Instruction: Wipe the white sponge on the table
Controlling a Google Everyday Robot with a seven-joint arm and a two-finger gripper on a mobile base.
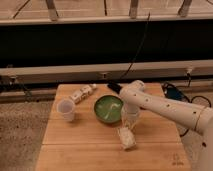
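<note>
Sponge first: the white sponge (127, 139) lies on the wooden table (80, 150), just in front and right of the green bowl (108, 109). Over it, at the bowl's right rim, the gripper (130, 120) points down from the white arm (165, 106), reaching the sponge's far end; whether it is apart, together or clamped there cannot be told. Left of the bowl stands a white cup (65, 109); behind-left of the bowl lies a small white bottle (82, 93).
</note>
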